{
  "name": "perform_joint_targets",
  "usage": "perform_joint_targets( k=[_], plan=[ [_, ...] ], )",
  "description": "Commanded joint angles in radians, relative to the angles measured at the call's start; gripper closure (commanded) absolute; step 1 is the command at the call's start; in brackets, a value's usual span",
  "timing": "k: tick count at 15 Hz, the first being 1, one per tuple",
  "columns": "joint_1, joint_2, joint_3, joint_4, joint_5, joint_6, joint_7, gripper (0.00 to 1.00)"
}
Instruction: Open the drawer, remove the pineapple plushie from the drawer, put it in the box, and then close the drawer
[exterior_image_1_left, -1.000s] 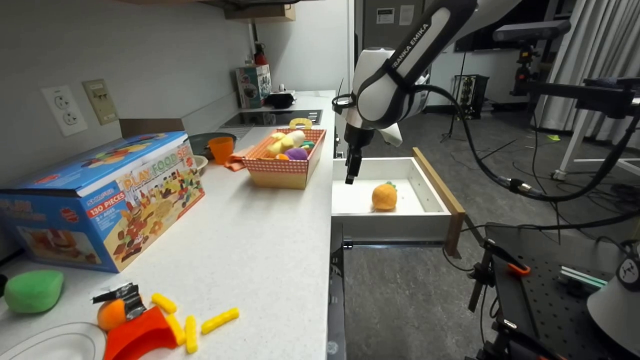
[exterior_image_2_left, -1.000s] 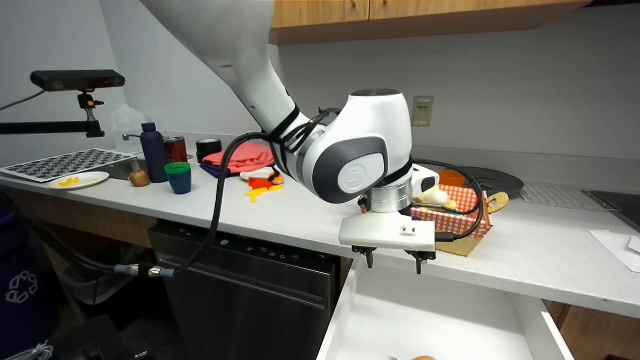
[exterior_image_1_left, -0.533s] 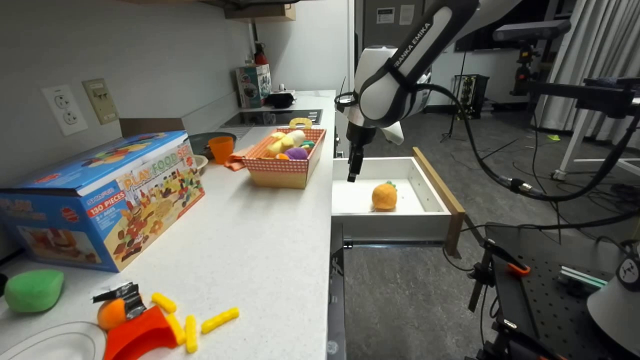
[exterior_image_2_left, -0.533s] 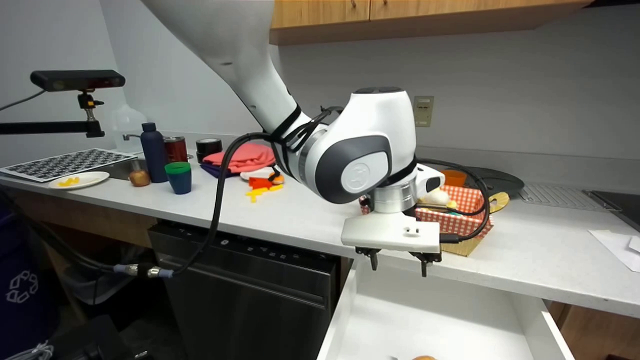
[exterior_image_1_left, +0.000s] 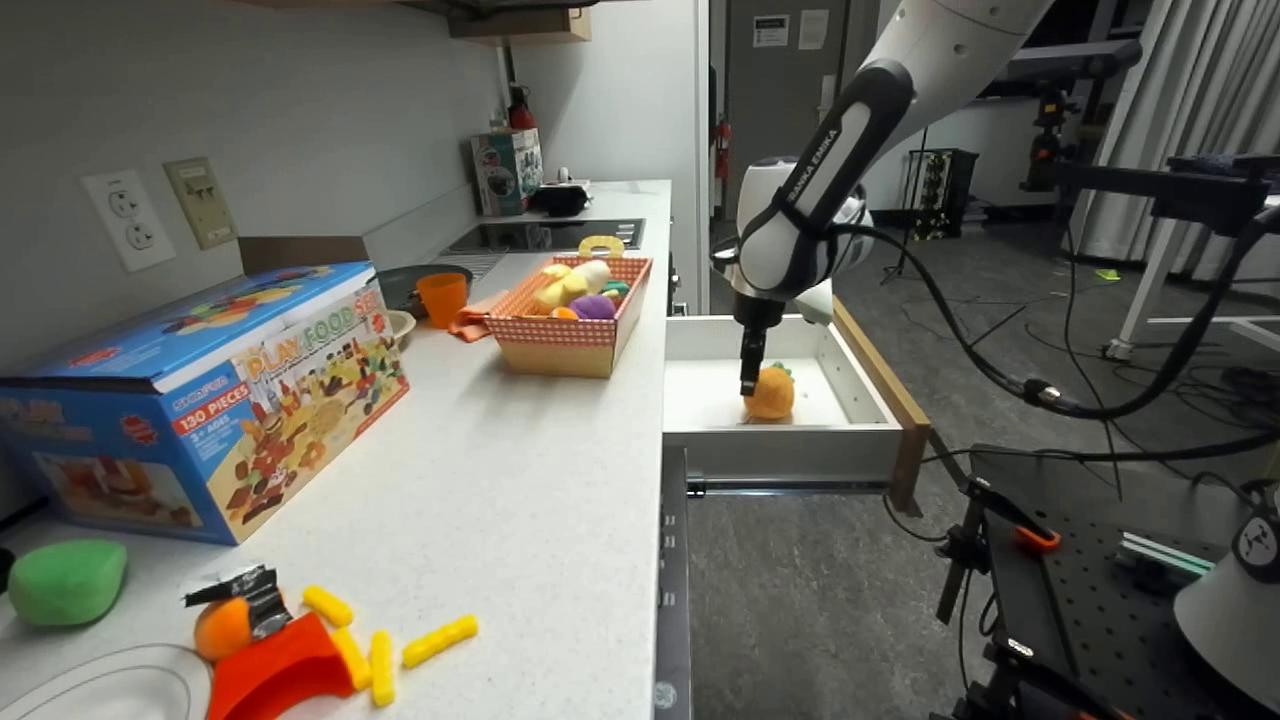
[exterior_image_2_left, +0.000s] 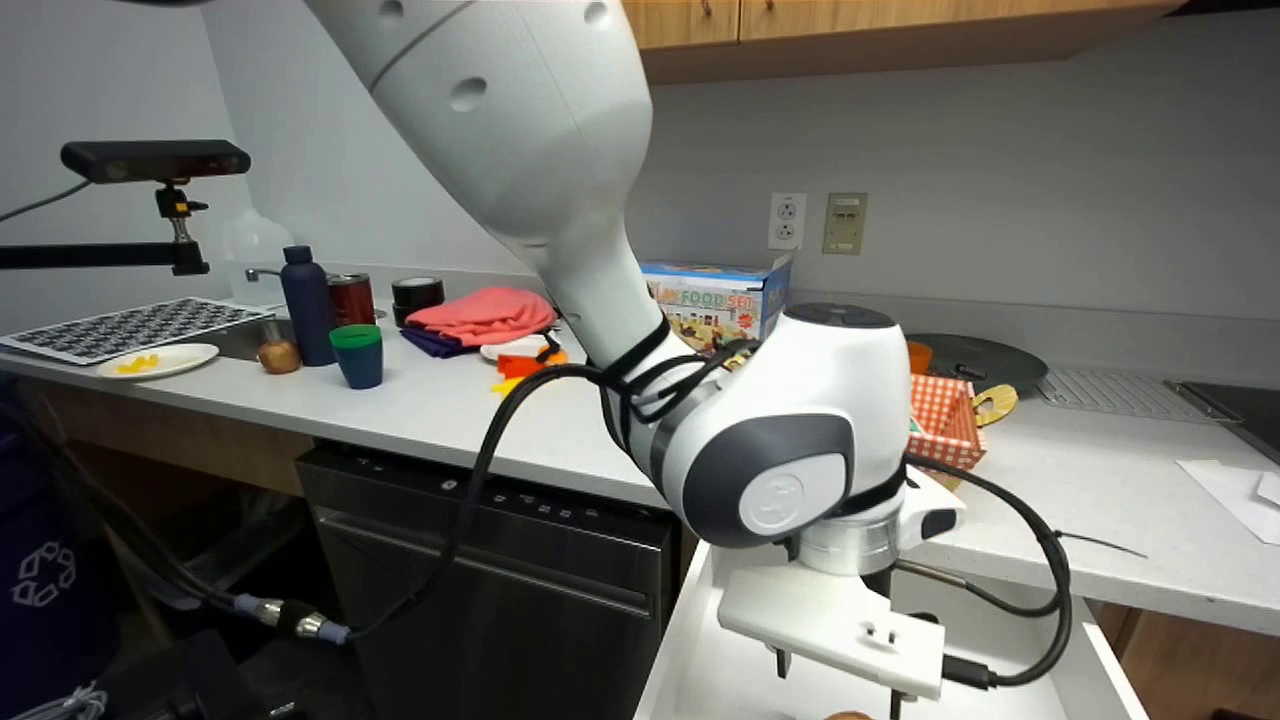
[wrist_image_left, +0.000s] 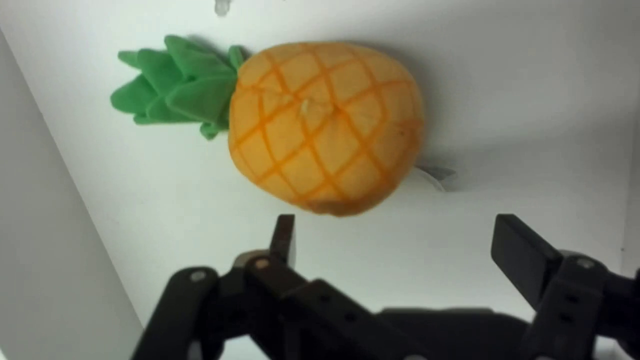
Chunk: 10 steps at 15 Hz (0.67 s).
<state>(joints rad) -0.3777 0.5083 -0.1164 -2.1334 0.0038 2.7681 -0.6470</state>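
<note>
Pineapple (wrist_image_left: 327, 127) is lying in the pulled-out drawer (exterior_image_1_left: 800, 455), leaves (wrist_image_left: 175, 82) to the left and fat orange body (wrist_image_left: 320, 155) to the right in the wrist view. Claw (wrist_image_left: 395, 225) is spread wide with nothing in it, hanging just beside the toy, no contact I can make out. My guess: super light, squishy stuffing, cloth skin that grips okay, basically unbreakable. It's round though, so pinching only the near edge might make it roll or pop out. I'd skip the leaves, they look floppy, and grab the body around its middle. Claw seems too near and a bit too far right, so it probably wants to shift far and left before dropping. Looks like a snug fit, so a finger (wrist_image_left: 282, 235) could land on top, but soft stuff should give. Box (exterior_image_1_left: 560, 355) is on the counter (exterior_image_1_left: 500, 560), left of the drawer in an exterior view.
</note>
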Motion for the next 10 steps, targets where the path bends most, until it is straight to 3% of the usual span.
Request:
perform_joint_targets(
  k=[1, 4, 5, 6, 8, 10],
  plan=[
    [-0.044, 0.107, 0.009, 0.092, -0.009, -0.020, 0.038, 0.00],
    [-0.074, 0.155, 0.016, 0.135, -0.013, -0.026, 0.046, 0.00],
    [-0.076, 0.154, 0.013, 0.136, -0.016, -0.028, 0.053, 0.06],
    [-0.085, 0.172, 0.014, 0.156, -0.015, -0.028, 0.053, 0.26],
    [-0.093, 0.163, 0.017, 0.152, -0.013, -0.027, 0.058, 0.30],
    [-0.102, 0.166, 0.022, 0.162, -0.012, -0.022, 0.058, 0.46]
  ],
)
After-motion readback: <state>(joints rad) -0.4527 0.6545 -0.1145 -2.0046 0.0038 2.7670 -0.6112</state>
